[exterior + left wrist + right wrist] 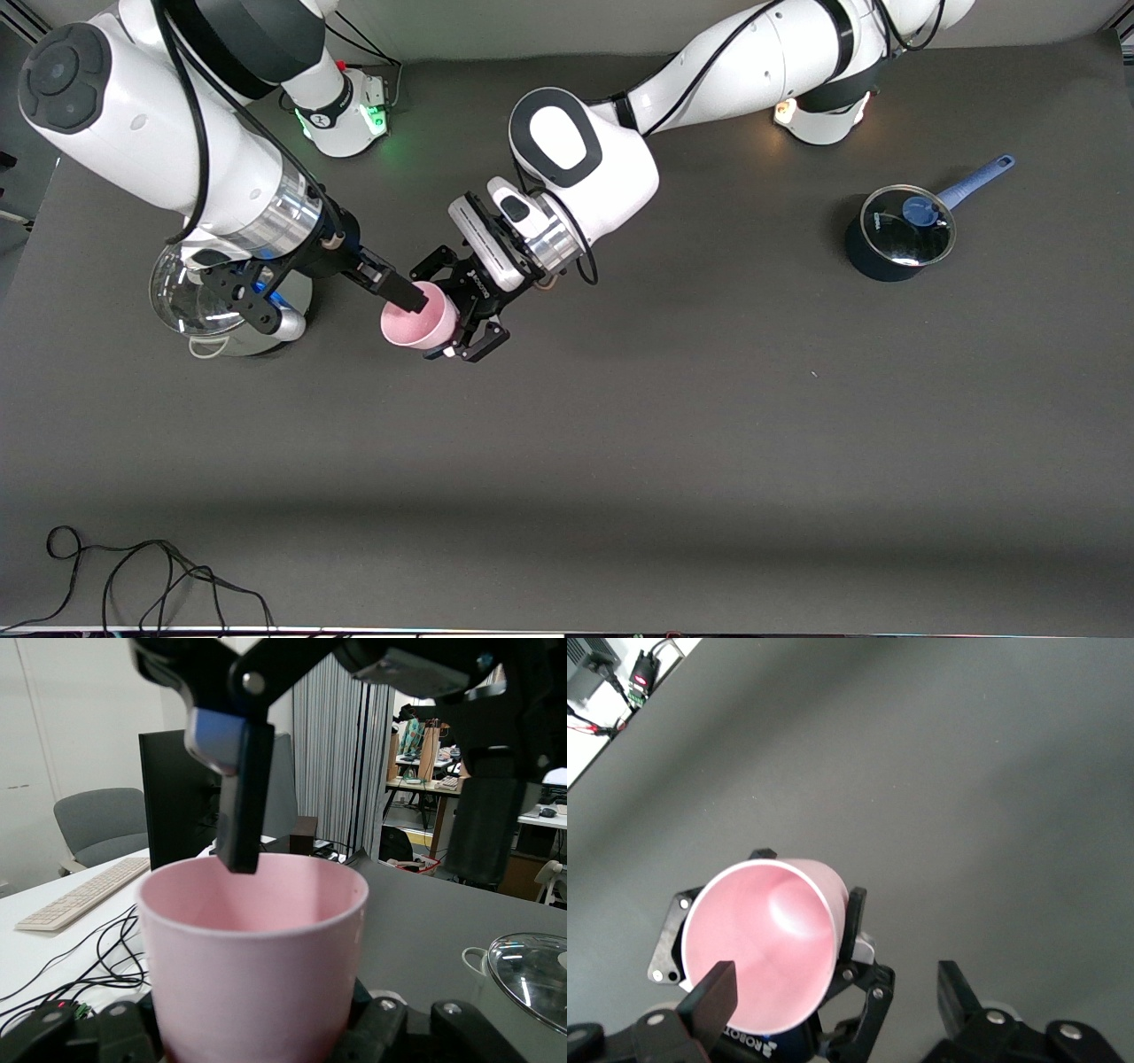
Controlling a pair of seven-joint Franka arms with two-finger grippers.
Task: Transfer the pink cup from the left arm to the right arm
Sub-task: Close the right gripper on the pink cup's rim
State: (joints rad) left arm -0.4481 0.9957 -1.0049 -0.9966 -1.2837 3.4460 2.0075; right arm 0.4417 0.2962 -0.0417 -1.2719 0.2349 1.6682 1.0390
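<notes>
The pink cup (407, 330) hangs above the table, tipped so its mouth faces the right arm's end. My left gripper (443, 308), the wide black claw, is shut on the cup's lower body (252, 966). My right gripper (350, 310) is open and straddles the cup's rim. One slim black finger (239, 815) reaches just inside the mouth, and the other finger (487, 833) stands outside the wall. In the right wrist view the cup (757, 943) shows its pink inside, with one fingertip (713, 992) in front of the mouth. Neither finger presses the wall.
A dark saucepan (899, 235) with a glass lid and blue handle sits toward the left arm's end. A pale cream-green pot with a glass lid (177, 297) stands under the right arm's wrist. A black cable (133, 576) lies by the table's near edge.
</notes>
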